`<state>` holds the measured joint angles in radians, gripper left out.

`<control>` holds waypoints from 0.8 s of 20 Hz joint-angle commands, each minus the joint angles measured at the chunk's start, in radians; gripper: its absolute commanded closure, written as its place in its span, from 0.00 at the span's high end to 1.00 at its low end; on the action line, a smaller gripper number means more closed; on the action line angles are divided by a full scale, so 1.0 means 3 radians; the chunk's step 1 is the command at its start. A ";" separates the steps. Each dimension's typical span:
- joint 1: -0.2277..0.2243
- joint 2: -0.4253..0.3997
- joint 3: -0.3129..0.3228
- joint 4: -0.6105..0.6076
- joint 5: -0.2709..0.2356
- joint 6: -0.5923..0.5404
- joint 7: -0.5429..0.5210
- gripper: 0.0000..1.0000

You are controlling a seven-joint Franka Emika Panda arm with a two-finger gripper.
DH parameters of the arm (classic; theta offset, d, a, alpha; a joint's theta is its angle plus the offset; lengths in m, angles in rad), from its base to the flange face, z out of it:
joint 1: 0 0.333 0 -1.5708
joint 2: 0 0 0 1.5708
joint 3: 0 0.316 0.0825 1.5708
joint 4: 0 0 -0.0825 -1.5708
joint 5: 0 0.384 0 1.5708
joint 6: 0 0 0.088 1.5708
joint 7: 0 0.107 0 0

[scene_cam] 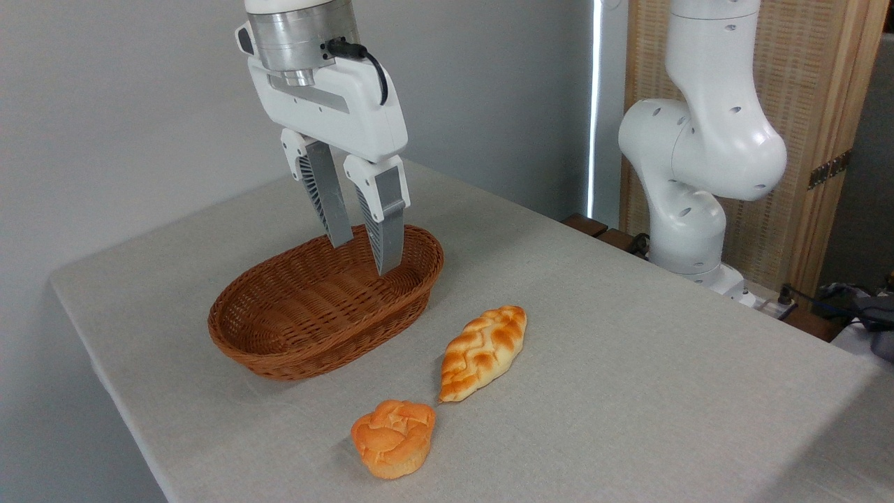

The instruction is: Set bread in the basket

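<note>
The white two-finger claw (363, 255) hangs with its grey ribbed fingers (328, 202) spread apart, a clear gap between the tips, and nothing is held between them. The tips point down and slightly towards the right of the picture, and they appear in front of the far inner wall of the oval reddish-brown woven wicker basket (279, 349); whether they touch the weave cannot be told from this view. No brand, label or writing can be read on the claw, the arm or anything else.

The claw body points almost straight down, mounted under a polished metal cylinder (297, 35) with a black cable (370, 63) plugged into its side. The white robot arm (705, 140) rises from its base at the far right edge of the counter, its joints bent, and leaves the top of the picture.

The basket stands empty on the pale grey cloth-covered counter (628, 391), left of centre. The elongated braided loaf of bread (482, 353), golden-yellow with orange-brown ridges and pointed ends, lies flat on the counter just to the right of and in front of the basket, apart from it and well clear of the claw. A round orange muffin-shaped bun (392, 437) sits close by the loaf's nearer tip, towards the front edge of the counter.
</note>
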<state>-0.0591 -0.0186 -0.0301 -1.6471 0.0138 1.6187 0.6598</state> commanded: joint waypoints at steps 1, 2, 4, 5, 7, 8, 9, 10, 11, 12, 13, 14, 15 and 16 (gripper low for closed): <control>-0.0002 -0.0025 0.0019 -0.0006 0.0005 -0.0047 0.0005 1.00; -0.0002 -0.0025 0.0019 -0.0006 0.0005 -0.0047 0.0005 1.00; -0.0002 -0.0025 0.0019 -0.0011 0.0010 -0.0047 0.0005 1.00; -0.0008 -0.0025 0.0019 -0.0011 0.0010 -0.0047 0.0005 1.00; -0.0008 -0.0020 0.0019 -0.0011 0.0010 -0.0047 0.0005 1.00; -0.0013 -0.0020 0.0019 -0.0011 0.0010 -0.0047 0.0005 1.00; -0.0023 -0.0020 0.0019 -0.0016 0.0010 -0.0047 0.0005 1.00; -0.0028 -0.0020 0.0019 -0.0022 0.0010 -0.0042 0.0005 1.00; -0.0028 -0.0020 0.0019 -0.0037 0.0010 -0.0042 0.0005 1.00; -0.0028 -0.0020 0.0019 -0.0042 0.0010 -0.0042 0.0005 1.00; -0.0028 -0.0020 0.0019 -0.0052 0.0010 -0.0042 -0.0001 1.00; -0.0033 -0.0035 0.0019 -0.0103 0.0015 -0.0012 0.0005 1.00; -0.0033 -0.0055 0.0019 -0.0144 0.0020 -0.0011 -0.0001 1.00; -0.0028 -0.0056 0.0024 -0.0154 0.0020 -0.0032 -0.0001 1.00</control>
<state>-0.0618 -0.0181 -0.0304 -1.6634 0.0138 1.6187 0.6598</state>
